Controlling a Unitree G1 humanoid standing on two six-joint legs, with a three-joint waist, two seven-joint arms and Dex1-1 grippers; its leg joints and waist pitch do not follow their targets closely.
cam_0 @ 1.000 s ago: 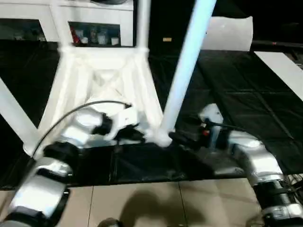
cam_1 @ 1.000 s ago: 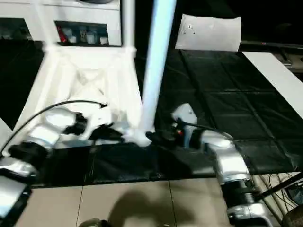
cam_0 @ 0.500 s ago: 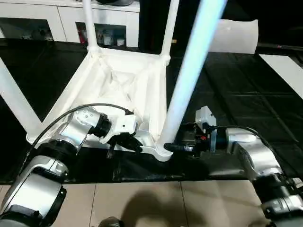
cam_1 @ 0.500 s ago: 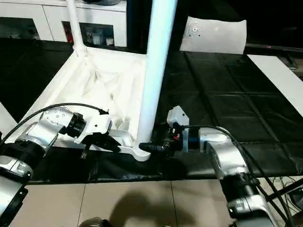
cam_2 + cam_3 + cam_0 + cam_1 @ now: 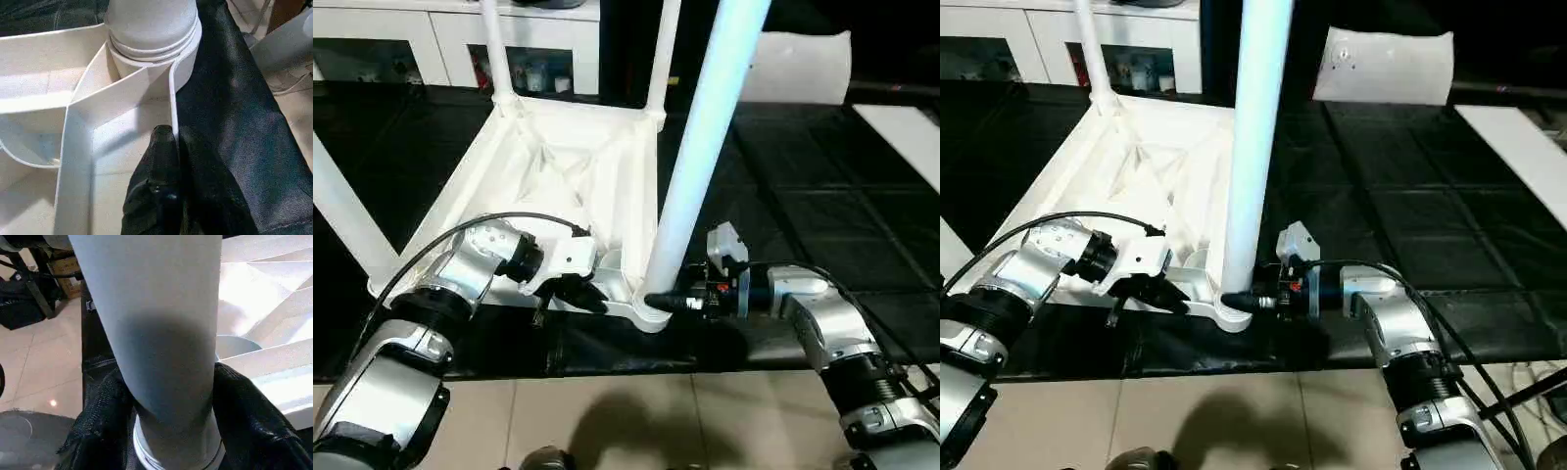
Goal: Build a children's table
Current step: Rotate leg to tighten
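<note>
Leg (image 5: pixel 161 347) between right fingers (image 5: pixel 249 426), left fingers (image 5: pixel 164 161) seemingly pinching tabletop (image 5: pixel 98 147) rim

head stereo pair looking down, wrist cameras close on near leg (image 5: pixel 690 166)

Home room — white shelving (image 5: pixel 460 44), tiled floor (image 5: pixel 636 421)
</note>
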